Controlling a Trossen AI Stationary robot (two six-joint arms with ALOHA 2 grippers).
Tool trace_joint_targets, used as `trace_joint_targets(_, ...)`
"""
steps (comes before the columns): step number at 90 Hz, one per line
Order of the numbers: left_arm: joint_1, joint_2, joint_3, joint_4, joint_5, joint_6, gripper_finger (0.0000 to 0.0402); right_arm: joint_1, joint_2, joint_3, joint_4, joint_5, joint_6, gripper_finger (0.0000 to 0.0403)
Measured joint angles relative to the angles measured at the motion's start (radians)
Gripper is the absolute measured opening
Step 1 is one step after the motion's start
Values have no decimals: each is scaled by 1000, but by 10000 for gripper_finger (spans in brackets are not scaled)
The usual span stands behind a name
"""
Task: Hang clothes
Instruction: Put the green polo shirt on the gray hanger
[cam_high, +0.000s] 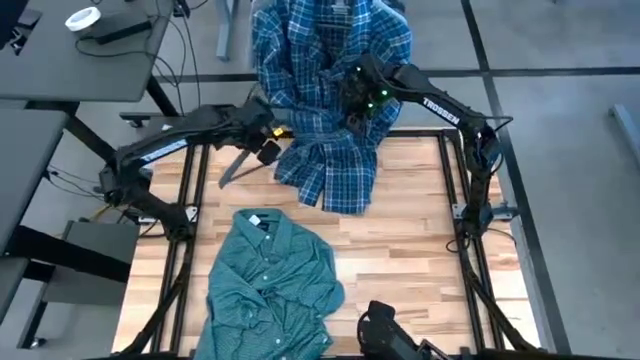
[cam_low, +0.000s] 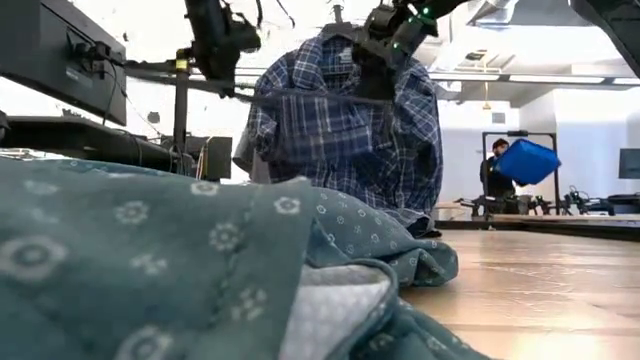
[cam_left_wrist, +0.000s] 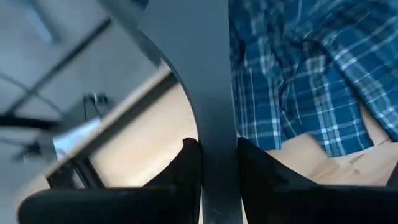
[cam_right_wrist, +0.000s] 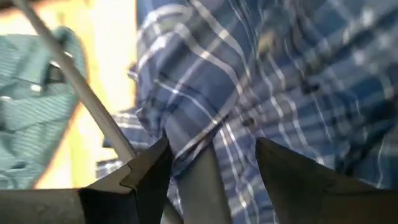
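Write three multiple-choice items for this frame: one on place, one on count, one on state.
1. Where does the green shirt lie? A on the table's near-left part; B on the floor; C draped on the right arm.
2. How many shirts show? A one; B two; C four.
3. What does the left tool hold? A nothing; B the plaid shirt's hem; C a grey hanger.

A: high view shows it on the wood. B: plaid and green only. C: its fingers clamp the hanger's bar. Right tool is open over the plaid.

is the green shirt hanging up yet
No, the green shirt lies crumpled flat on the table.
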Motion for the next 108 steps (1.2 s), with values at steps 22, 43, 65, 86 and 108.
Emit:
trace_joint_targets(22,-18,-45,0,-39,-7,82,50,-2,-54,71,37,-152,13,219)
trace_joint_targets(43,-67,-43,31,-34,-7,142,50,-1,-64,72,25,-302,51,219)
trace_joint_targets(65,-165,-44,167,-67,-8,161,50,-23,-58,71,26,-307,118,219)
trace_joint_targets(86,-213,-45,193,-49,-11,169,50,20,2,71,106,-533,171,219)
trace_joint_targets(108,-274,-43,239,-47,-11,149,50,83,99,71,90,-531,123,219)
